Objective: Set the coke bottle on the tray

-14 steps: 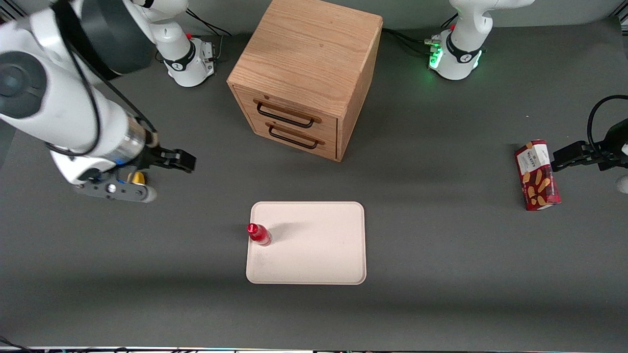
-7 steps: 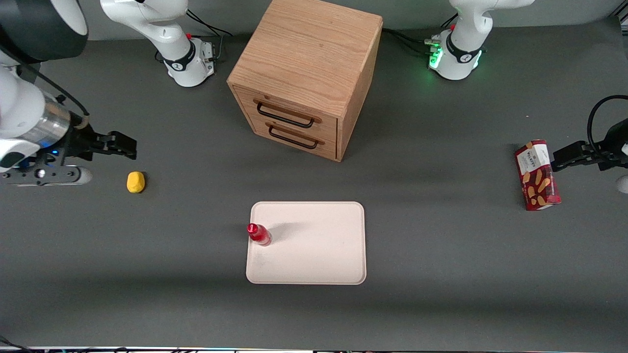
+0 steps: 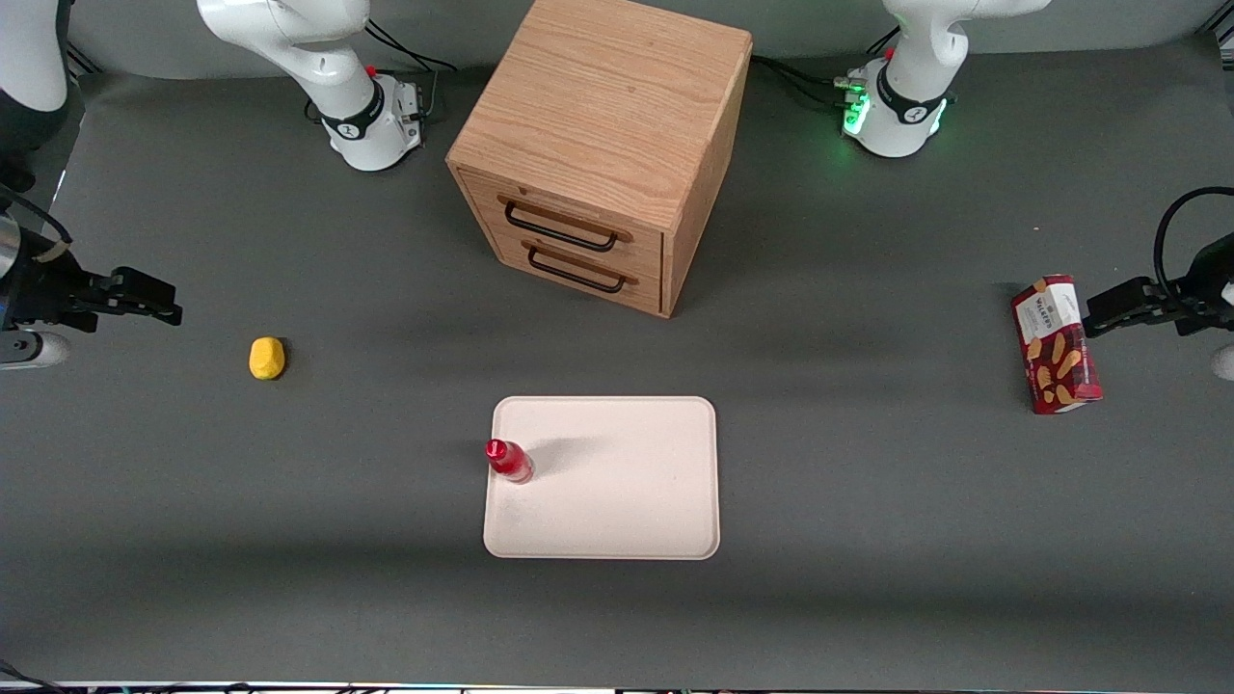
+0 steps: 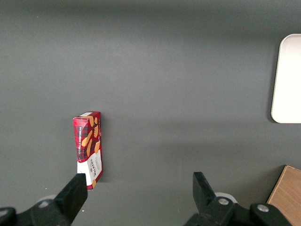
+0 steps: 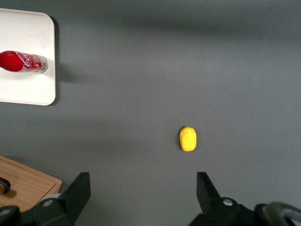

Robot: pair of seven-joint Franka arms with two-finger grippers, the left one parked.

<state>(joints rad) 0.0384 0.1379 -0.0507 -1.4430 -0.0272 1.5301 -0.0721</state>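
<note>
The small red coke bottle [image 3: 508, 460] stands upright on the cream tray [image 3: 617, 501], close to the tray's rim on the working arm's side. It also shows in the right wrist view [image 5: 22, 62] on the tray [image 5: 28, 92]. My gripper [image 3: 145, 299] is open and empty, high above the table at the working arm's end, well apart from the bottle and tray. In the right wrist view the gripper [image 5: 143, 186] has its jaws spread wide over bare grey table.
A yellow lump [image 3: 267, 358] lies on the table between my gripper and the tray, also in the right wrist view [image 5: 188, 139]. A wooden two-drawer cabinet [image 3: 603, 145] stands farther from the camera than the tray. A red biscuit box [image 3: 1055, 344] lies toward the parked arm's end.
My gripper has drawn away from the tray toward the working arm's end of the table, uncovering the yellow lump. The bottle and tray have not moved.
</note>
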